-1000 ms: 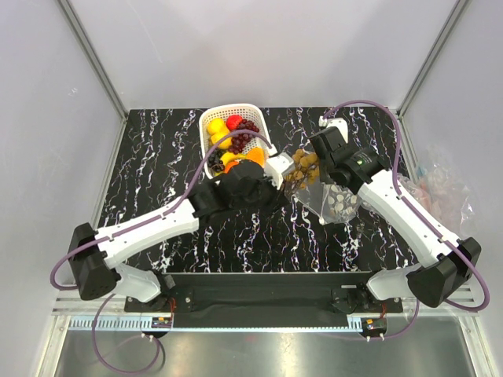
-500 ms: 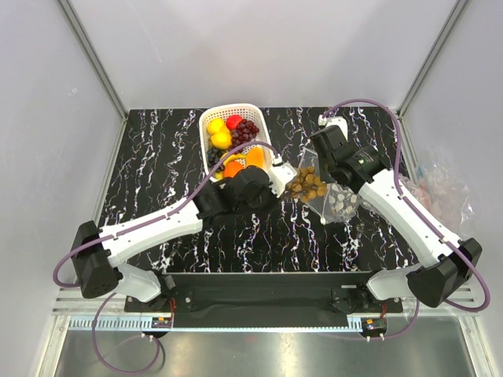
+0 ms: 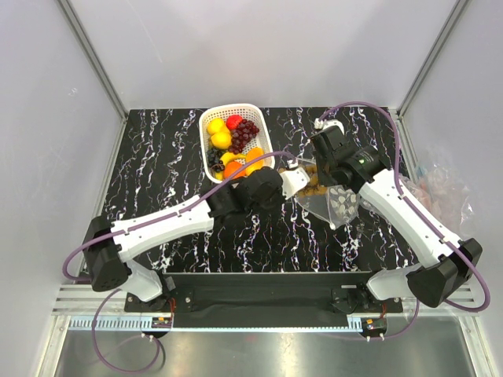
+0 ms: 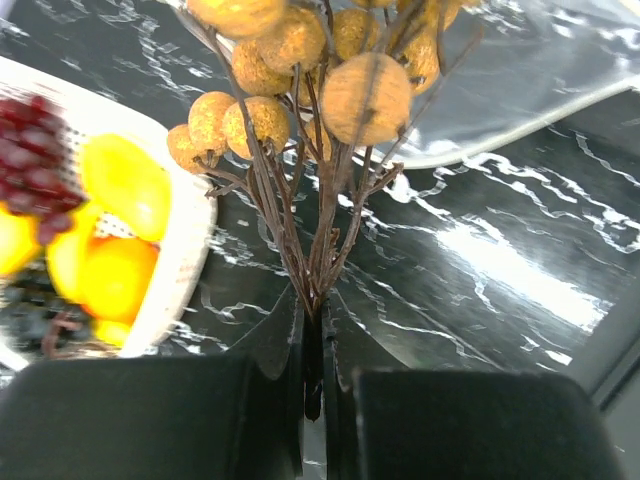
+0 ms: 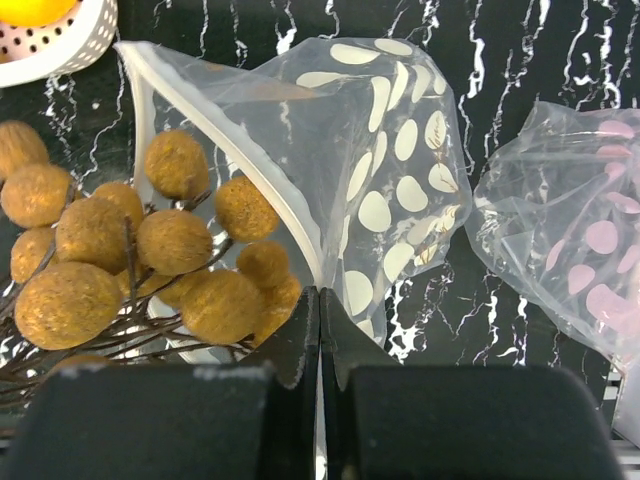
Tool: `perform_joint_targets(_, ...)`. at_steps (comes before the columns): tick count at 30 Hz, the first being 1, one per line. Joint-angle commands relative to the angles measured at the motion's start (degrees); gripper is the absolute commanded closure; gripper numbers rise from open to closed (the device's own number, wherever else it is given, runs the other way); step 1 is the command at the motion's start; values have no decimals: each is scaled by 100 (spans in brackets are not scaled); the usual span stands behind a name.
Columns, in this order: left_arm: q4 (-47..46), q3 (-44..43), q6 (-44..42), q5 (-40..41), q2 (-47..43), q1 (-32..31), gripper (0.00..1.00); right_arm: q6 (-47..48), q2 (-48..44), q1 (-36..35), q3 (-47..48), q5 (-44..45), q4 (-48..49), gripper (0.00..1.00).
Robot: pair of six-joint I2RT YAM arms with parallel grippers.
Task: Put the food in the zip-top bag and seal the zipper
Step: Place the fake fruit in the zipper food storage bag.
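My left gripper is shut on the brown stem of the tan longans, pinched between its jaws in the left wrist view. The cluster hangs at the open mouth of the zip-top bag. My right gripper is shut on the bag's white zipper rim and holds the mouth up; the tan longans sit partly inside the clear, white-dotted bag. Lemons, a strawberry, dark purple grapes and an orange lie in the white basket.
A second crumpled bag with pink dots lies to the right of the held bag. The basket's rim is close to the left of my left gripper. Metal frame posts stand at the table's back corners.
My left gripper has moved the tan longans a little at the bag's mouth. The right gripper has kept hold of the bag's rim.
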State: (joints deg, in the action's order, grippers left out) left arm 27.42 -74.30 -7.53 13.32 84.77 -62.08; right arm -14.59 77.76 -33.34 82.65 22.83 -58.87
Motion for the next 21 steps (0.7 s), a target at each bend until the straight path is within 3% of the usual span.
perform_joint_targets(1, -140, -383, -538, 513, 92, -119, 100, 106, -68, 30, 243, -279, -54, 100)
perform_joint_targets(6, -184, -401, -898, 548, 206, -312, 100, 132, -33, 30, 225, -279, -81, 100)
perform_joint_targets(12, 245, -593, -1154, 1312, 531, -515, 100, 105, -76, 30, 251, -112, -107, 100)
perform_joint_targets(21, 448, -629, -1251, 1839, 777, -515, 100, 70, 11, 30, 322, 89, -361, 100)
